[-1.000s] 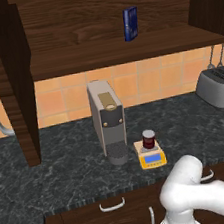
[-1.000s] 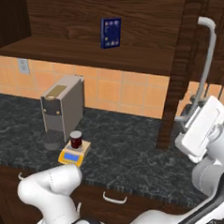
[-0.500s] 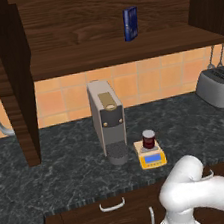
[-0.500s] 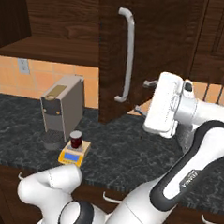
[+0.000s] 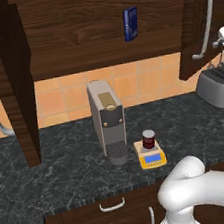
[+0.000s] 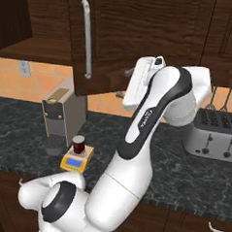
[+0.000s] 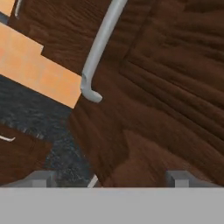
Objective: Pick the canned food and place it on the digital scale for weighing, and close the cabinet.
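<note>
The canned food (image 5: 149, 138) (image 6: 79, 144) stands upright on the yellow digital scale (image 5: 151, 158) (image 6: 75, 160), beside the coffee machine. The cabinet's right door (image 5: 191, 22) (image 6: 137, 36) (image 7: 166, 87) hangs partly swung in, its silver bar handle (image 6: 85, 38) (image 7: 101, 46) facing me. My gripper (image 6: 124, 82) (image 7: 111, 179) is open and holds nothing. Its fingertips (image 7: 41, 178) are close up against the door's outer face, below and to the right of the handle. The cabinet's left door (image 5: 13, 82) stands wide open.
A blue box (image 5: 131, 24) stands on the cabinet shelf. The grey coffee machine (image 5: 107, 119) (image 6: 62, 114) sits left of the scale, and a toaster (image 5: 219, 88) (image 6: 211, 138) stands at the right. Drawers with curved handles (image 5: 112, 205) run below the dark counter (image 5: 67, 176).
The right cabinet door has swung from edge-on at the right toward the shelf, with my hand following against its face. The can and scale have not moved.
</note>
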